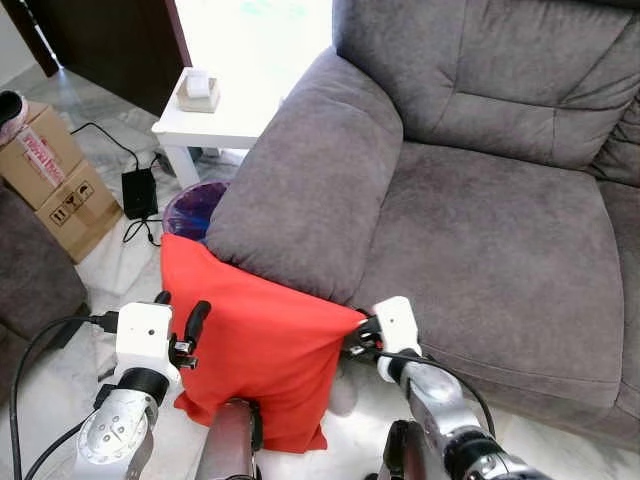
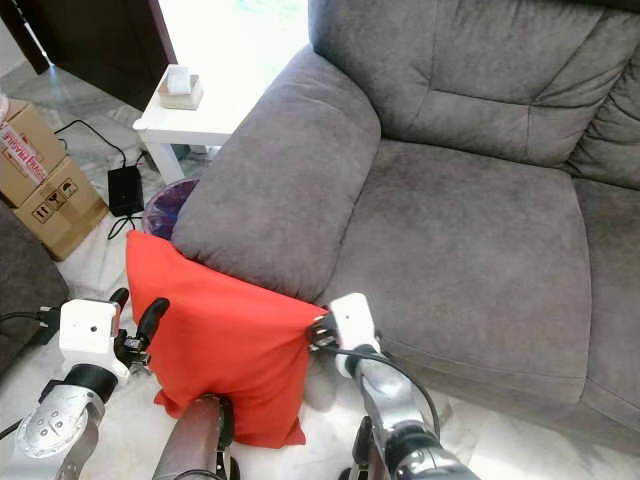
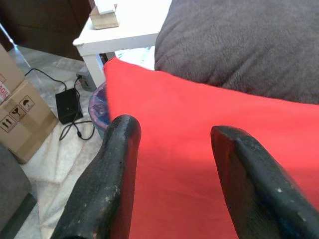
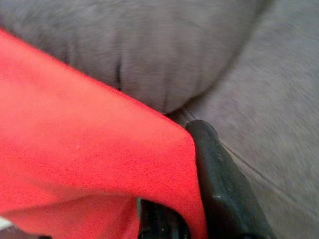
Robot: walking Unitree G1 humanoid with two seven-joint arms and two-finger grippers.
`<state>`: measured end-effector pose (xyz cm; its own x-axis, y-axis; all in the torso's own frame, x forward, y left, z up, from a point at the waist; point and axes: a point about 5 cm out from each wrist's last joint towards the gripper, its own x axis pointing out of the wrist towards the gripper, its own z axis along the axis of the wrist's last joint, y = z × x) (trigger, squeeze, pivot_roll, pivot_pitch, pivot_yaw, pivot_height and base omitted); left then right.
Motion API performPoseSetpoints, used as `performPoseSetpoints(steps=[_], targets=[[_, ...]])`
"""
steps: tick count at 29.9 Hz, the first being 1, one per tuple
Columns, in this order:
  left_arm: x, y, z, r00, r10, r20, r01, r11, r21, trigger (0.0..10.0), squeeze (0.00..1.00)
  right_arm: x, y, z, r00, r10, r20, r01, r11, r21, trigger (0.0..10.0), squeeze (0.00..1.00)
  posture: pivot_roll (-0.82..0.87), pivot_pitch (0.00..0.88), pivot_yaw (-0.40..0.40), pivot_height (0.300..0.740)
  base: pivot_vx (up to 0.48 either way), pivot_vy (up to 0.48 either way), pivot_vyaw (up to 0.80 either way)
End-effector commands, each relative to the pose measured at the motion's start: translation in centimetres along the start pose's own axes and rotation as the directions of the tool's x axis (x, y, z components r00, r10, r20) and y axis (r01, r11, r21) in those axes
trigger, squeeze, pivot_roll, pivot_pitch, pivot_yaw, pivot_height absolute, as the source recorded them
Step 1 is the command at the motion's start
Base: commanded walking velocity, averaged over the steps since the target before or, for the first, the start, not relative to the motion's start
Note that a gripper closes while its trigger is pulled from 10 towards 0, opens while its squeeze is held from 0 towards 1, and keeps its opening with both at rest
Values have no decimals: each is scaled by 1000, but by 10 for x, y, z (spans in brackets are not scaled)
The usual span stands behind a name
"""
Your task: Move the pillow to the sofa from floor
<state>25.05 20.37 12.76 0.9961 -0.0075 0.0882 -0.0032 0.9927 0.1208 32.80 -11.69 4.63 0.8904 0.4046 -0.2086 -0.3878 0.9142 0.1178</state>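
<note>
Pillow pinched at one corner, sofa arm in the way

Grey sofa (image 1: 480, 230) ahead. Red pillow (image 1: 255, 350) hangs against its armrest (image 1: 310, 180), off the seat. Right gripper (image 1: 356, 337) clamps the pillow's corner; left gripper (image 1: 180, 325) spread open beside the other edge, gripping nothing. Risk: one-corner hold slips, or the pillow snags on the armrest.
</note>
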Motion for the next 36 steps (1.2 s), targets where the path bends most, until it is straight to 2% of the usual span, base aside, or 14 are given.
performPoseSetpoints(steps=[1, 4, 7, 12, 17, 21, 24, 27, 29, 32, 33, 36], targets=[[-3, 2, -6, 1000, 11, -22, -11, 1000, -2, 10000, 0, -3, -8, 7, 997, -37, 68, 34, 998, 46, 10000, 0, 189, 210, -31, 602, 0, 0, 0], [0, 0, -7, 1000, 3, -22, -3, 1000, -5, 10000, 0, -11, -10, 0, 996, -33, 86, 25, 995, 95, 10000, 0, 177, 209, -22, 622, 0, 0, 0], [3, -1, -7, 1000, -1, -19, 1, 1000, -7, 10000, 0, -16, -10, -6, 997, -23, 77, 16, 995, 93, 10000, 0, 173, 210, -18, 642, 0, 0, 0], [5, 0, -7, 1000, -3, -14, 3, 1000, -6, 10000, 0, -18, -10, -4, 996, 13, 91, -23, 994, 108, 10000, 0, 173, 201, -21, 672, 0, 0, 0], [4, 1, -8, 1000, -6, -17, 6, 1000, -3, 10000, 0, -21, 0, -10, 990, 129, 57, -132, 990, 42, 10000, 0, 183, 194, -28, 702, 0, 0, 0], [3, 3, -7, 1000, -1, -13, 0, 1000, -3, 10000, 0, -21, -1, -7, 986, 155, 68, -159, 985, 60, 10000, 0, 186, 184, -33, 722, 0, 0, 0], [1, 6, -11, 999, -11, -43, 11, 1000, -12, 10000, 0, -30, 7, -18, 947, 320, -25, -320, 947, -13, 10000, 0, 193, 173, -40, 737, 0, 0, 0], [-2, 7, -15, 997, -42, -66, 41, 999, -18, 10000, 0, -37, 6, -24, 920, 386, -68, -387, 922, -6, 10000, 0, 186, 161, -41, 740, 0, 0, 0], [-5, 4, -17, 989, -123, -84, 124, 992, 1, 10000, 0, -43, 2, -27, 902, 419, -101, -421, 907, -1, 10000, 0, 182, 153, -43, 740, 0, 0, 0], [-8, 1, -25, 970, -199, -137, 202, 979, 7, 10000, 0, -53, 1, -31, 841, 512, -174, -525, 850, -38, 10000, 0, 179, 146, -38, 740, 0, 0, 0], [-10, 1, -29, 957, -237, -166, 242, 970, 14, 10000, 0, -59, 1, -34, 804, 556, -213, -576, 816, -44, 10000, 0, 177, 140, -35, 740, 0, 0, 0], [-12, 0, -33, 925, -322, -203, 332, 943, 17, 10000, 0, -65, 1, -33, 735, 625, -263, -654, 756, -28, 10000, 0, 176, 127, -27, 740, 0, 0, 0]])
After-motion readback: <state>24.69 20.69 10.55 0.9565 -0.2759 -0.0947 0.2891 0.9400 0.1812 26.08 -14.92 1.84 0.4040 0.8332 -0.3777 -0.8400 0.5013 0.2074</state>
